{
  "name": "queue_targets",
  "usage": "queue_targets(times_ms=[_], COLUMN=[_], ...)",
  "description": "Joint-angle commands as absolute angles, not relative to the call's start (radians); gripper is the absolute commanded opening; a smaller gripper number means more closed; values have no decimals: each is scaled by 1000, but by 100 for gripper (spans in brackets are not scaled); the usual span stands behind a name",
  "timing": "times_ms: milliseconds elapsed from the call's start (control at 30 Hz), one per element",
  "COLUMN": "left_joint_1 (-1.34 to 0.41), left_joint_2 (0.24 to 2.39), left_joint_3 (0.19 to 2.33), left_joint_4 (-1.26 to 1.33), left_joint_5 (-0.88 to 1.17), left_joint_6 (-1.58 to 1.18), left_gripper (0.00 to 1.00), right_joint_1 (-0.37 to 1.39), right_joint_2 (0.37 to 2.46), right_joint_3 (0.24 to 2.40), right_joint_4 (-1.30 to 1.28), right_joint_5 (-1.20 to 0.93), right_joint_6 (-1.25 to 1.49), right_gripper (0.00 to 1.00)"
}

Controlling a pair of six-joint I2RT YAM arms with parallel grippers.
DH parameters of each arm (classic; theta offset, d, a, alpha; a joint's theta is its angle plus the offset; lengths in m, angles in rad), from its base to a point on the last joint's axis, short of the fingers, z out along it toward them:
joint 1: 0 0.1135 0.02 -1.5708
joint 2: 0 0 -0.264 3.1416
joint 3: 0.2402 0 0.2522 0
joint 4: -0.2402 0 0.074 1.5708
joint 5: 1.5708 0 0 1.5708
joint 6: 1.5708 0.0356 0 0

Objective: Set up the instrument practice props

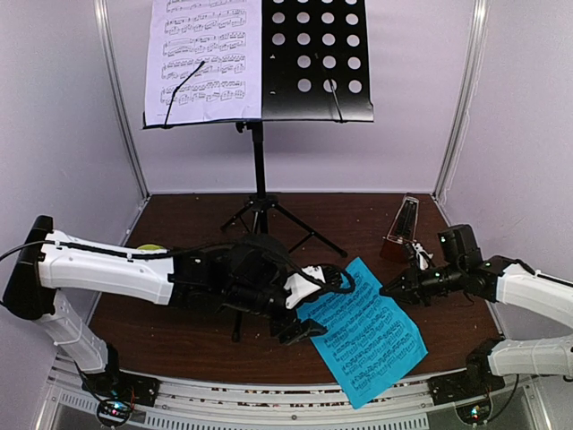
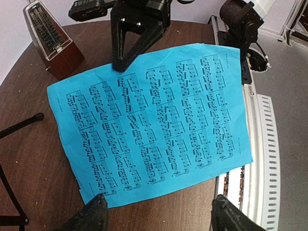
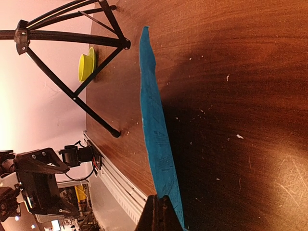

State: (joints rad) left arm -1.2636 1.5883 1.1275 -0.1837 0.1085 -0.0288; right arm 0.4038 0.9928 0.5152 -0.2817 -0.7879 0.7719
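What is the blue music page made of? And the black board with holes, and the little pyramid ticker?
The blue music page looks like thin matte paper: it hangs nearly flat with a wavy edge. The black board seems to be painted metal, stiff with neat punched holes and a faint sheen. The pyramid ticker looks like glossy reddish-brown wood or plastic, with a clear, probably plastic, front.

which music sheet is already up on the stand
The pale lilac sheet, propped on the left half of the black stand's desk. The cyan sheet is held up in the right gripper instead.
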Motion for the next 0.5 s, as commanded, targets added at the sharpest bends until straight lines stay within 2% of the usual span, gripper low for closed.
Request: queue_targets(times_ms=[0, 267, 467], left_joint_1=[-1254, -1238, -1224], left_joint_2=[1552, 1533, 1493], left_joint_3=[1116, 1093, 1055], left_joint_4=[-149, -149, -142], left_joint_5=[112, 95, 82], left_joint_6=[-38, -41, -65], left_gripper=[75, 75, 75], right_joint_1=[407, 407, 407], right_joint_2=[986, 963, 855], right_joint_3=[559, 573, 572], right_joint_4=[-288, -245, -208], right_joint_5=[-815, -880, -890], right_joint_6=[735, 742, 805], right_gripper=[0, 0, 0])
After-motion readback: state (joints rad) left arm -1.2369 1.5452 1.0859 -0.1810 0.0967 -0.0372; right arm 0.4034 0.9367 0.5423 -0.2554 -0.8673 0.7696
